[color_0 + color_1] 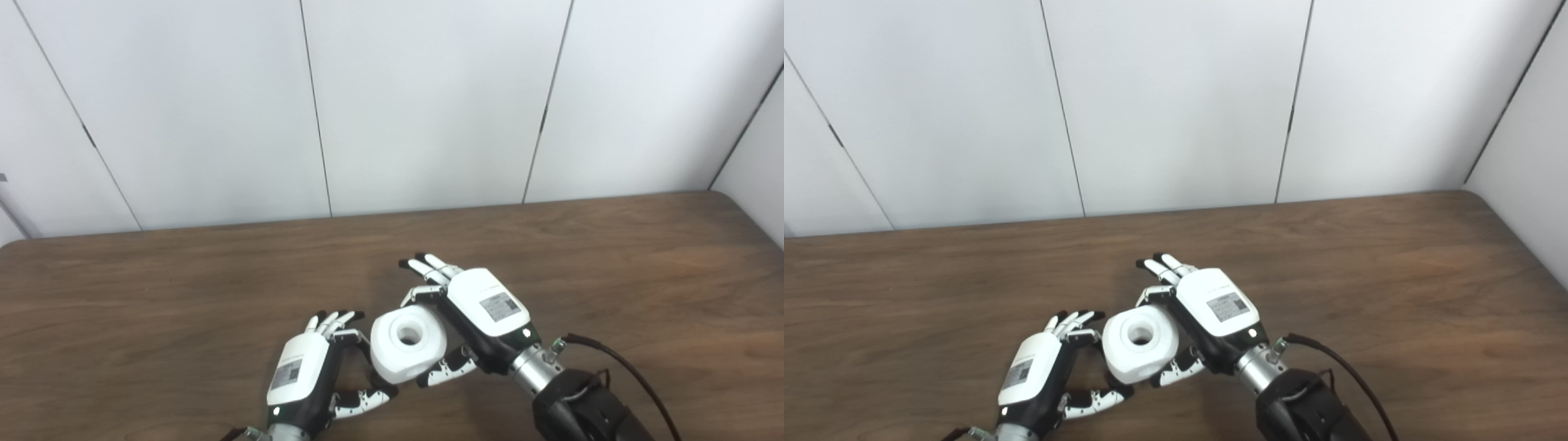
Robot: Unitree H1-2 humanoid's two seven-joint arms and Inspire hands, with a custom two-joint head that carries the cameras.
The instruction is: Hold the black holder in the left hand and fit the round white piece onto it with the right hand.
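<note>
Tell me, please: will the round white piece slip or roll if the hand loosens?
The round white piece looks rigid and smooth, so probably slippery. Its rounded sides may let it roll on the table. The right hand seems to pinch it by fingers and thumb only.

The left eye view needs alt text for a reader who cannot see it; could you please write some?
Two robot hands meet over a brown wooden table: the right hand grips a round white piece with a central hole, beside the left hand, whose fingers curl toward it. The black holder is plainly visible. White wall panels stand behind.
</note>
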